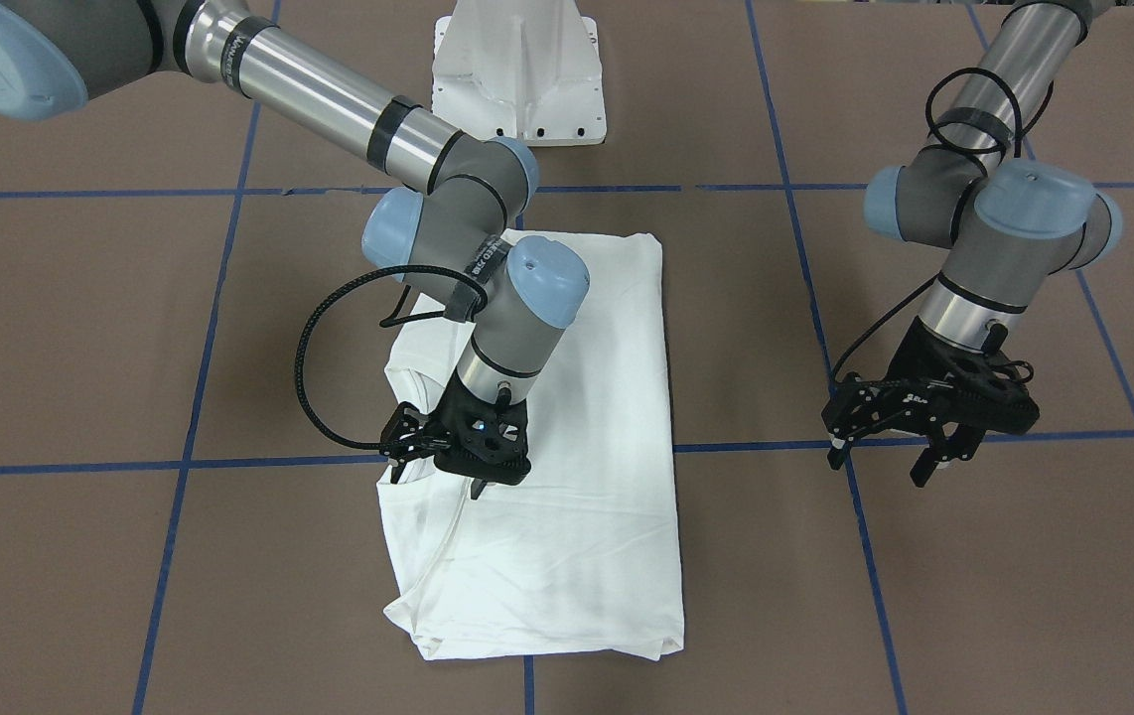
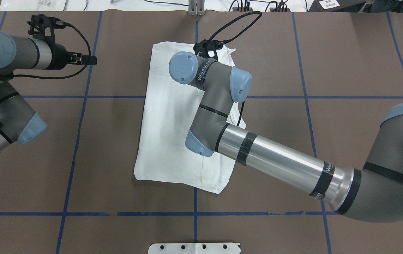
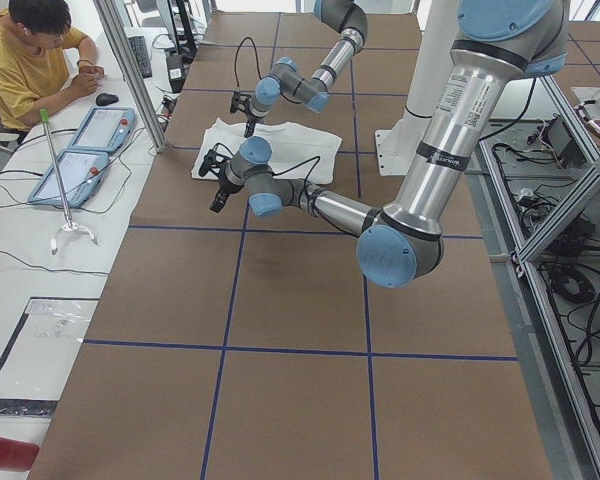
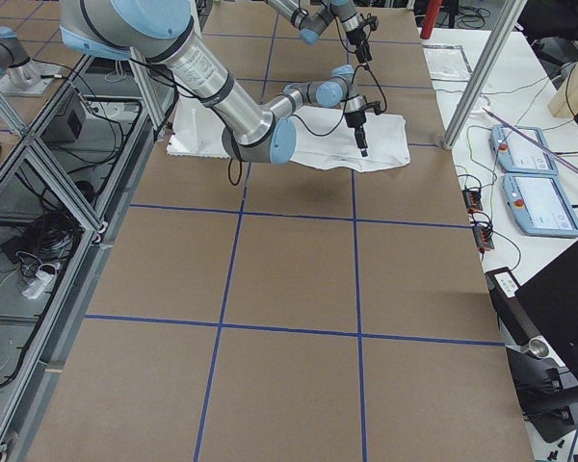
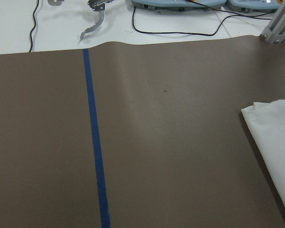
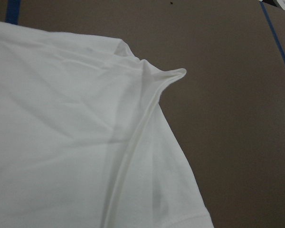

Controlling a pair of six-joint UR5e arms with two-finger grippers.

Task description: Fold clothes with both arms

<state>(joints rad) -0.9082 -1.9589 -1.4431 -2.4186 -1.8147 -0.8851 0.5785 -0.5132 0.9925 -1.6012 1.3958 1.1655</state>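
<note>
The clothes are one white shirt [image 1: 567, 397], folded into a long rectangle in the middle of the brown table [image 1: 80, 328]. No print shows on it. My right gripper [image 1: 438, 475] is low over the shirt's front left part in the front-facing view, fingers spread and open, with a loose fold of cloth beside them. The right wrist view shows a raised ridge of shirt [image 6: 147, 99] ending in a small peak, but no fingers. My left gripper [image 1: 883, 467] hangs open above bare table, well clear of the shirt. The left wrist view catches only a shirt corner [image 5: 275, 137].
The white pedestal base [image 1: 517, 79] stands at the robot's side of the table. Blue tape lines [image 1: 785, 189] grid the surface. Beyond the far edge, a person [image 3: 30, 60] sits at a white desk with control tablets [image 3: 85, 150]. Aluminium posts [image 4: 477, 77] stand near the table corners.
</note>
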